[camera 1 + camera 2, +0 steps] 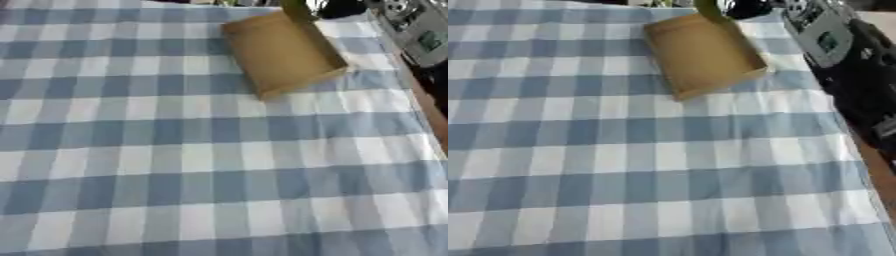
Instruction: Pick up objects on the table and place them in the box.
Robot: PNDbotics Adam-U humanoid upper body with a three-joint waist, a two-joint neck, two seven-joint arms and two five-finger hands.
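An open tan cardboard box [284,50] lies askew on the blue-and-white checked cloth, at the upper middle of the table. Nothing shows on the part of its floor I can see. At its far corner, right at the top edge, is a small yellow-green shape [709,7] that I cannot make out. Just to the right of it is the dark mass of my right hand [750,9], cut off by the top edge and blurred. Its black and silver arm [826,35] runs down the right side. My left hand does not show.
The checked cloth [175,165] fills the whole near and left part of both views, with no loose objects on it. The table's right edge [877,175] runs beside my right arm, with brown floor beyond it.
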